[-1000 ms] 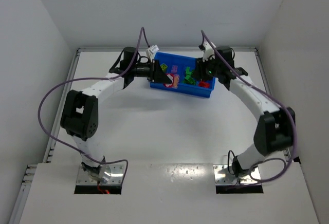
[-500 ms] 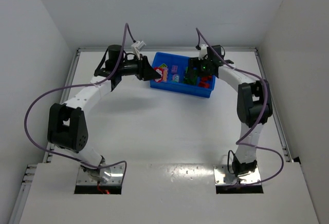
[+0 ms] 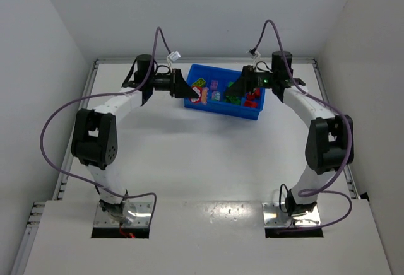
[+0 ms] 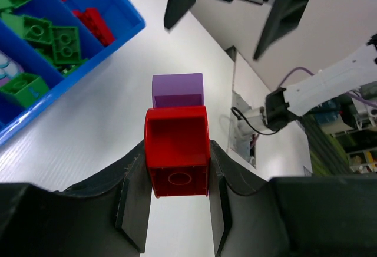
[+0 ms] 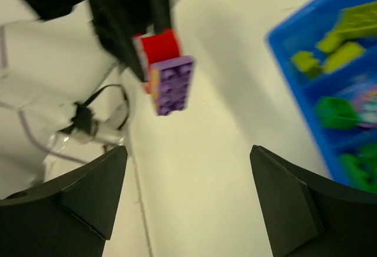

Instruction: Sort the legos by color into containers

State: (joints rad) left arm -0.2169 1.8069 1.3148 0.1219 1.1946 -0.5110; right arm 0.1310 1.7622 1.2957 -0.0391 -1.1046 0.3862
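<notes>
My left gripper (image 4: 177, 151) is shut on a red lego (image 4: 177, 142) with a purple lego (image 4: 177, 89) snapped to its far end. In the top view this short stick (image 3: 199, 94) hangs at the left end of the blue tray (image 3: 252, 115), with the left gripper (image 3: 191, 92) on it. My right gripper (image 3: 235, 91) stands open over the tray's middle, facing the stick and apart from it. In the right wrist view its wide jaws (image 5: 189, 148) hold nothing, and the stick (image 5: 168, 74) shows ahead. The containers hold green legos (image 4: 59, 36) and red legos (image 4: 94, 21).
The tray (image 4: 126, 30) stands at the back of the white table, its compartments side by side. White walls close in the back and both sides. Purple cables loop from both arms. The right gripper's fingers (image 4: 283, 15) show at the top of the left wrist view.
My right gripper has opened and moved a little to the left, toward the stick. The left gripper has pulled a little to the left, still holding the red and purple stick.
</notes>
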